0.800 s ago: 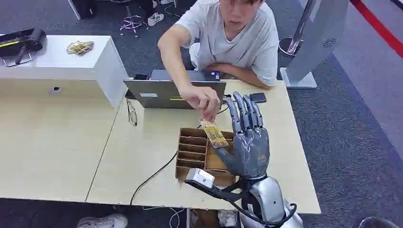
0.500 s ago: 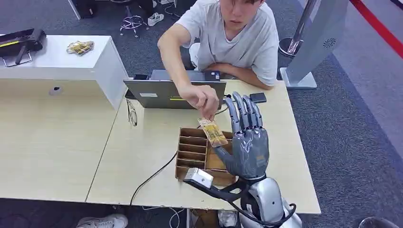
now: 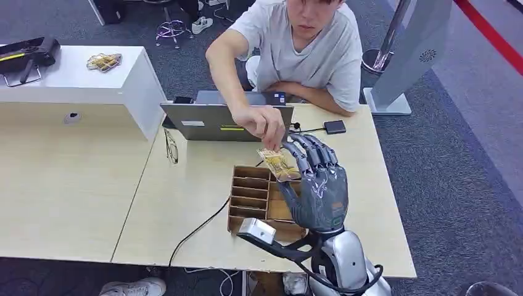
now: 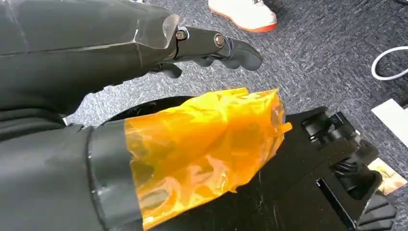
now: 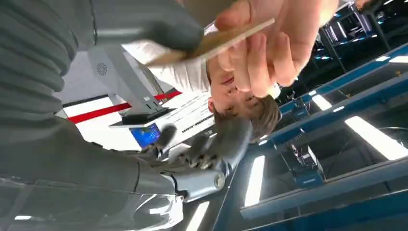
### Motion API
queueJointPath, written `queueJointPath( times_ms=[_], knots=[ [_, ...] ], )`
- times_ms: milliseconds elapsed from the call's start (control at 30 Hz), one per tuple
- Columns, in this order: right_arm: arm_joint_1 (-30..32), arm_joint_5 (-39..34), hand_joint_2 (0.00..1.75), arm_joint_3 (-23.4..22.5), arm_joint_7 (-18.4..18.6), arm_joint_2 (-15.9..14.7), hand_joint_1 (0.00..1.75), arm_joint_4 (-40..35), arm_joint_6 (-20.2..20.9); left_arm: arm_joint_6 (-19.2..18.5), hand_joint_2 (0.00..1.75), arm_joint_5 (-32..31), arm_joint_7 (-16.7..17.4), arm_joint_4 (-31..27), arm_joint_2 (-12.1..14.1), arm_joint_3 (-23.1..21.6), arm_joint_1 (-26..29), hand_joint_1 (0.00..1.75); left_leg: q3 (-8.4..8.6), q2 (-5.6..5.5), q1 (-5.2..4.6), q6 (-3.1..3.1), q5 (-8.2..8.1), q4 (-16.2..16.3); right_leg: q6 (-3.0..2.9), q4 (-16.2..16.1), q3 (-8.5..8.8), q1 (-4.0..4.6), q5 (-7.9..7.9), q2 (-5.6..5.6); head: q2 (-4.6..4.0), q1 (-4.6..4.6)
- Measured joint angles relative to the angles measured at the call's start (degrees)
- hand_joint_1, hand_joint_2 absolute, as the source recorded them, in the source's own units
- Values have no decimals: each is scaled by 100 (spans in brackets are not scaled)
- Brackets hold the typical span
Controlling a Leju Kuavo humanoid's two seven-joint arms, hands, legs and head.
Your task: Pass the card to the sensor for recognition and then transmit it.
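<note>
A yellow patterned card (image 3: 279, 164) is in the air above the wooden divider box (image 3: 249, 198). A person's hand (image 3: 262, 123) pinches its far end. My right hand (image 3: 317, 185) is raised upright beside it, with its fingers only partly bent and not yet on the card. In the right wrist view my thumb (image 5: 144, 24) presses on the card (image 5: 211, 43) while the person's fingers (image 5: 269, 43) still grip it. My left hand (image 4: 207, 45) hangs above the carpet, fingers loosely apart and holding nothing.
A person sits across the light wooden table (image 3: 185, 185) behind a grey laptop (image 3: 210, 120). A small black box (image 3: 335, 127) with a cable lies at the far right of the table. A black cable (image 3: 197, 228) runs toward the front edge. Glasses (image 3: 171, 147) lie by the laptop.
My right hand's fingers, straight and upright before, have begun to bend toward the card. The person's hand has tilted the card flatter into my hand.
</note>
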Motion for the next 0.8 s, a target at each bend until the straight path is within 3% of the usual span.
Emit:
queueJointPath(
  times_ms=[667,800],
  knots=[
    [6,-35,175,2,-17,28,175,0,-55,4,0,4,0,0,0,0,-1,0,0,0,0,0,0,0,0,0,0,0,0,0,0,0],
    [74,-987,175,2,-419,79,175,-48,55,31,0,52,-4,0,0,0,0,0,0,0,0,0,0,0,0,0,0,0,0,0,0,0]
  ],
)
